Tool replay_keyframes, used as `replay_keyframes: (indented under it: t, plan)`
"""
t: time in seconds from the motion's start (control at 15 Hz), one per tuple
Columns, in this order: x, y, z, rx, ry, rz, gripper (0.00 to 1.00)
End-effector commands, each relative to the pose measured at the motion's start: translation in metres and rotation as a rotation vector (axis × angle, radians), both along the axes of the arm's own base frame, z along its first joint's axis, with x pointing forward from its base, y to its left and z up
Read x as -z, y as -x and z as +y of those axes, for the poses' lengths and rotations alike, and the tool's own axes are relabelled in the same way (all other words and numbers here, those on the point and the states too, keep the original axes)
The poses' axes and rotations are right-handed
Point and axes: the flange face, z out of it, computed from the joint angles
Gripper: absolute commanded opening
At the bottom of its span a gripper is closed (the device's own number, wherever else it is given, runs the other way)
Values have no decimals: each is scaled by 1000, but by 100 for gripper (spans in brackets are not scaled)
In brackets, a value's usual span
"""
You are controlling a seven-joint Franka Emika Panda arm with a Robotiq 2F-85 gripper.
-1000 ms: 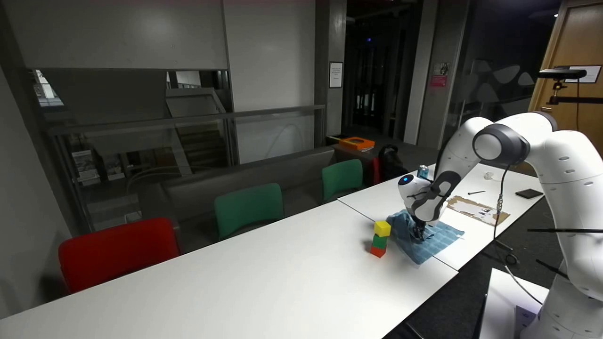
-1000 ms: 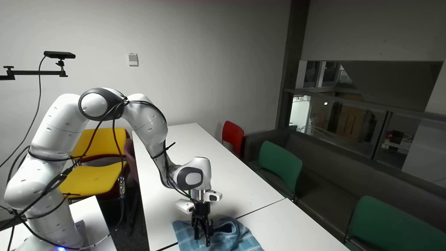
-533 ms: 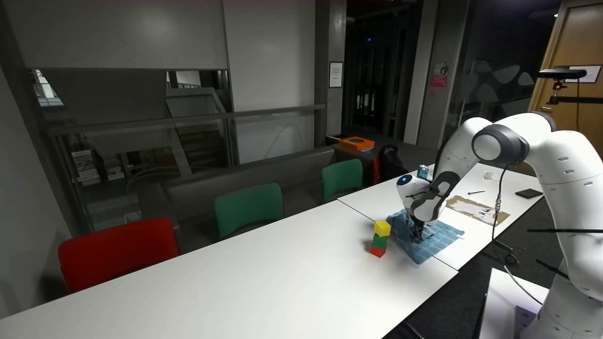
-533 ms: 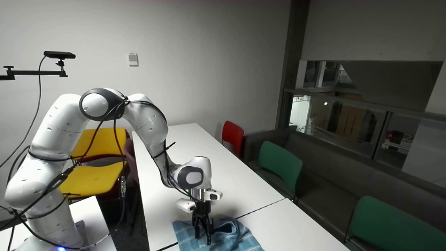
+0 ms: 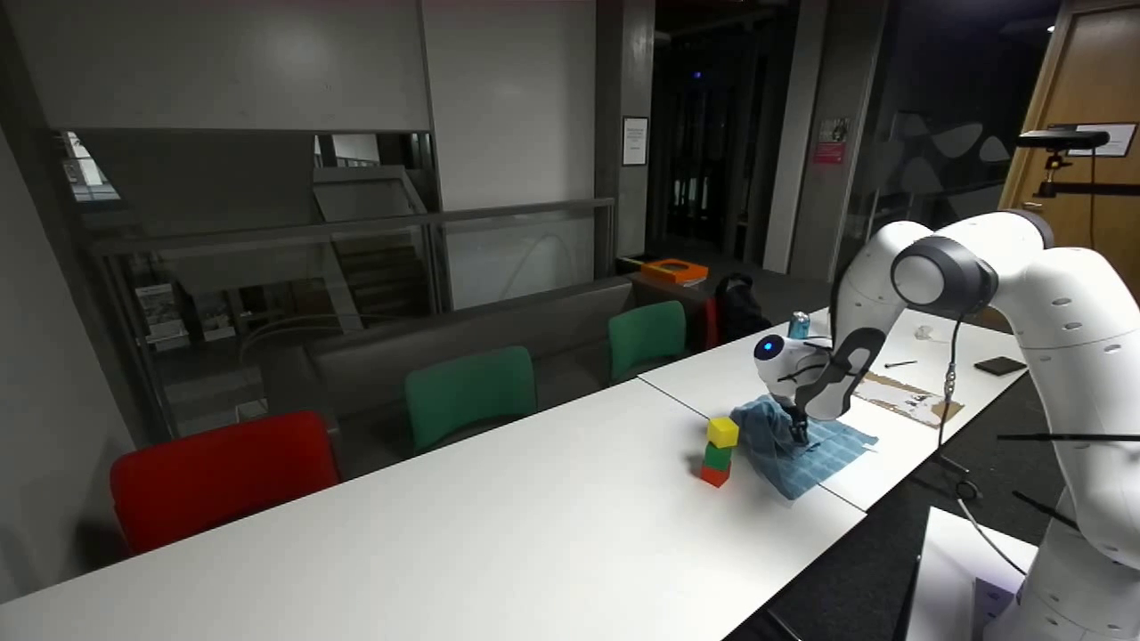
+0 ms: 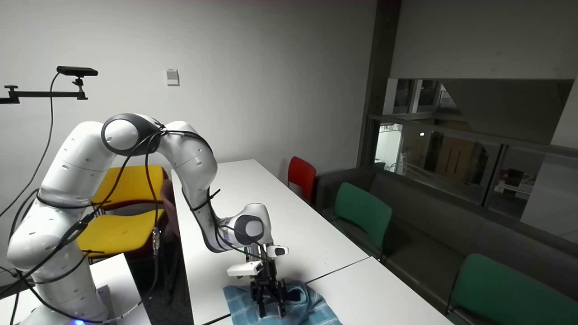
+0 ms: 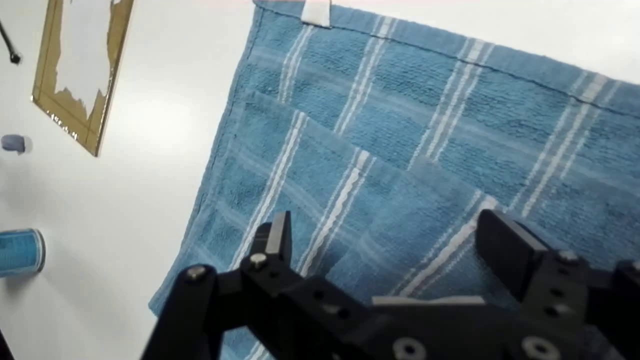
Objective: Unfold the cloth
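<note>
the cloth (image 7: 390,165) lies on the white table (image 5: 499,525), across the table seam (image 6: 338,270). it is blue with pale check lines and is partly folded: in the wrist view, an upper layer covers part of a lower layer, and the lower layer ends in a stitched hem with a white tag (image 7: 316,12). in an exterior view, the cloth rises into a hollow loop just beside the gripper (image 6: 272,312).

the gripper points down over the cloth at the end of the robot arm (image 5: 922,276). the jaws are released and stand wide apart, with the cloth below them. contact between the gripper and the cloth cannot be determined.

a block stack (image 5: 718,454) stands upright just beside the cloth: red at the bottom, green in the middle, yellow on top. a brown board (image 7: 82,70) with a torn white covering lies near the cloth, apart from it. a blue can (image 5: 799,326) stands well apart from the cloth. a flat dark item (image 5: 999,366) also lies well apart from it.
</note>
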Motion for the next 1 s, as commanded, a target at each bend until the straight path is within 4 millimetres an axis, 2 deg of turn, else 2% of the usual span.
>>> replay_keyframes:
  t: [0.0,0.47,0.93]
  plan:
    - [-1,4,-2,-128,13,5,100]
    - [7,20,7,-286,-15,9,100]
    - [16,36,10,-325,-67,21,100]
